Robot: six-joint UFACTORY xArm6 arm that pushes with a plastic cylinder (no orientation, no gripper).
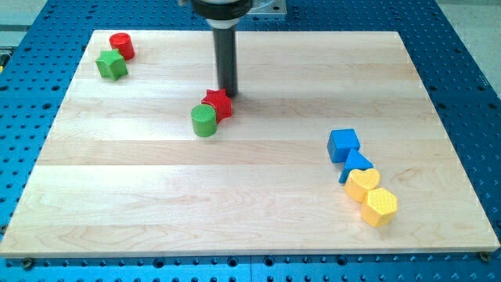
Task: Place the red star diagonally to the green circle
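Note:
The red star (218, 103) lies near the middle of the wooden board (250, 196). The green circle (204, 121) sits just below and to its left, touching it. My tip (228, 94) is at the star's upper right edge, right against it. The dark rod rises straight up from there to the view's top.
A red cylinder (121, 45) and a green star (112, 65) sit at the board's top left. At the right, a blue cube (344, 145), a blue triangle (357, 165), a yellow heart (362, 184) and a yellow hexagon (380, 207) form a row. Blue perforated table surrounds the board.

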